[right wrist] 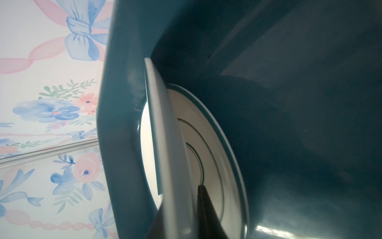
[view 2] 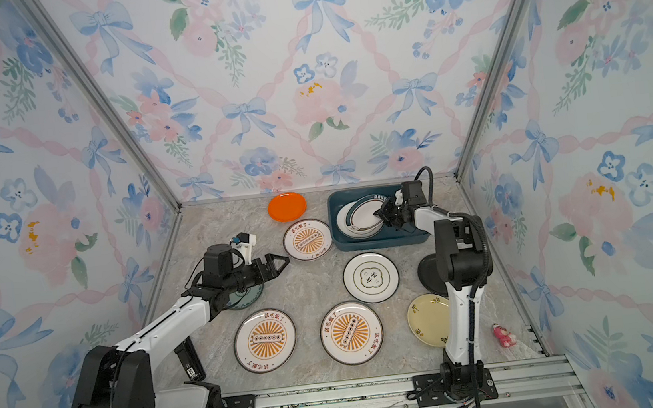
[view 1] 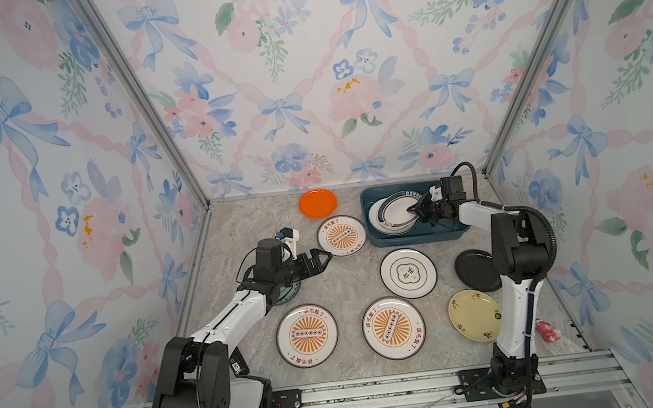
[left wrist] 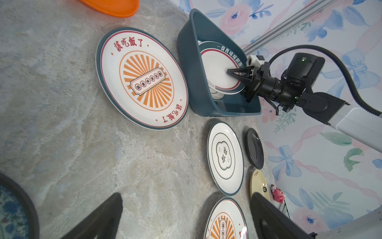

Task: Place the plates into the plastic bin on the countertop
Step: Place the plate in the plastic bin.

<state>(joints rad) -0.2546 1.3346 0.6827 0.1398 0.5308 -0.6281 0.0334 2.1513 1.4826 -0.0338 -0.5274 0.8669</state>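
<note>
Step in hand: setting a plate down in the bin.

The right tool point(view 1: 415, 208) reaches into the rectangular dark teal-blue plastic bin point(view 1: 416, 239), which sits at the far right of the beige-grey marble-patterned bench point(view 1: 346, 286). Its jaws stand narrow and straddle the rim of the round white navy-rimmed plate point(view 1: 394, 205). I cannot tell whether they pinch it or have let go. That plate leans tilted on a round white plate with thin green rings point(right wrist: 208, 132), which lies lower in the bin.

To do it well (judgement): open just enough to free the rim and let the plate settle on the lower one. Then back out along the plate's plane, so neither finger drags it up the wall.

The left tool point(view 1: 323, 260) has its jaws wide and holds nothing. It hovers over the bench beside a sunburst plate.

Count:
- In the bin: 2 plates.
- On the bench: 8 plates.
  - 3 round white plates with orange sunburst point(view 1: 341, 235) point(view 1: 307, 335) point(view 1: 393, 328)
  - 1 round orange plate point(view 1: 317, 203)
  - 1 round white plate with green emblem point(view 1: 408, 273)
  - 1 round black plate point(view 1: 476, 269)
  - 1 round pale yellow plate point(view 1: 473, 314)
  - 1 round teal patterned plate point(left wrist: 12, 207), mostly hidden under the left arm
- Plates in all: 10.
- Bins: 1.
</note>
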